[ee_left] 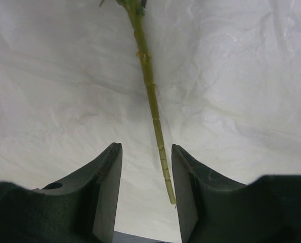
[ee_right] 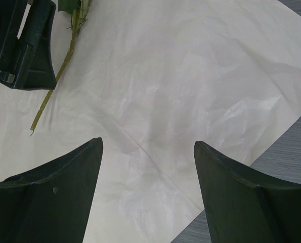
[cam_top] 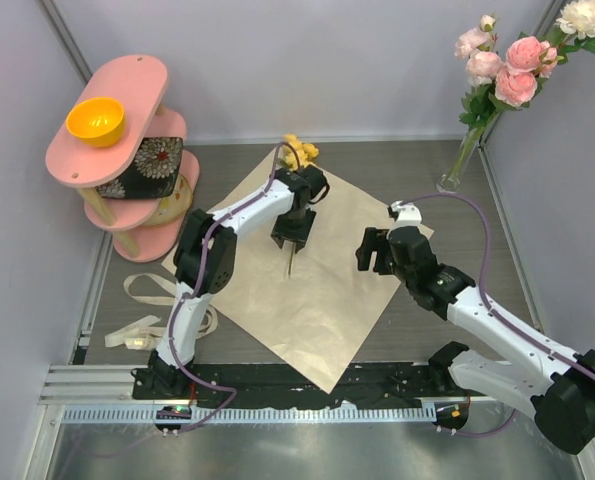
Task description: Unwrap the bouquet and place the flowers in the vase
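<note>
Your left gripper (ee_left: 146, 152) straddles the thin, bendy stem (ee_left: 149, 86), jaws apart; pinch gently near its six-o'clock end. Your right gripper (ee_right: 147, 143) gapes empty.

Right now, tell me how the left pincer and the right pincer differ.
The left pincer straddles a green flower stem lying on the wrapping paper, while the right pincer hovers over bare paper. The left pincer's jaws stand partly open and the right pincer's stand much wider. Both are open and hold nothing.

I see plain pale walls (cam_top: 307, 60) closing in a grey bench (cam_top: 397, 165) on three sides, evenly lit. A pink three-tier shelf (cam_top: 137, 85) stands far left; a ribbed metal rail (cam_top: 307, 412) lines the near edge.
</note>
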### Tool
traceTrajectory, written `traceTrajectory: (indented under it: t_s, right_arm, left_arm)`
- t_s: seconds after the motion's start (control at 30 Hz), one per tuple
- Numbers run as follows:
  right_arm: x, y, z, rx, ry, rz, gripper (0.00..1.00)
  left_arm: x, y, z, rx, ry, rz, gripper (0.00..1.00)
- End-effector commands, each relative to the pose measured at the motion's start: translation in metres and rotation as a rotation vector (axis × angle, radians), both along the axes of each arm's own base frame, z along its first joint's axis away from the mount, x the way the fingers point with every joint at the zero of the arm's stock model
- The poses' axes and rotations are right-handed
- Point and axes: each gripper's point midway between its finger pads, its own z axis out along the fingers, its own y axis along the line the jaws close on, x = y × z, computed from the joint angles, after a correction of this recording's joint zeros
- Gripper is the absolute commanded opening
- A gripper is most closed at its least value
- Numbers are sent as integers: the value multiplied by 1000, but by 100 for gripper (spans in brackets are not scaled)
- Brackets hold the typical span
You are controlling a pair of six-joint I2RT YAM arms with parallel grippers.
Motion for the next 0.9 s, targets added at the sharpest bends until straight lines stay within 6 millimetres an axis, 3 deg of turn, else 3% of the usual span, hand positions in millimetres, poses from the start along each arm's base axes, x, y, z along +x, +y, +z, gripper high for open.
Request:
traceTrajectory:
  t_s: [0.0,0.2,0.57,0.67,0.7,0.8,0.87]
  right_arm:
    - [7,7,9,23,-32,14,78]
    - [8,9,9,25,-26,18,78]
    - [9,13,13,47,-15,14,78]
    - [9,14,14,54,-13,13,78]
    - [10,15,12,54,-7,13,78]
    - [10,17,12,56,5,15,78]
    - [12,19,15,62,6,15,78]
  left_arm:
    - [-7,-5,-4,1,3,-20,40]
    - [-7,-3,-8,11,2,-35,29]
    - [-12,-8,-25,-13,43,-57,27]
    - [-11,-10,-27,-25,48,-69,20]
    - [-10,-12,-22,-33,35,-70,11]
    - [-2,-9,-6,-30,-30,-67,0]
    - [6,-8,23,-50,-111,-60,0]
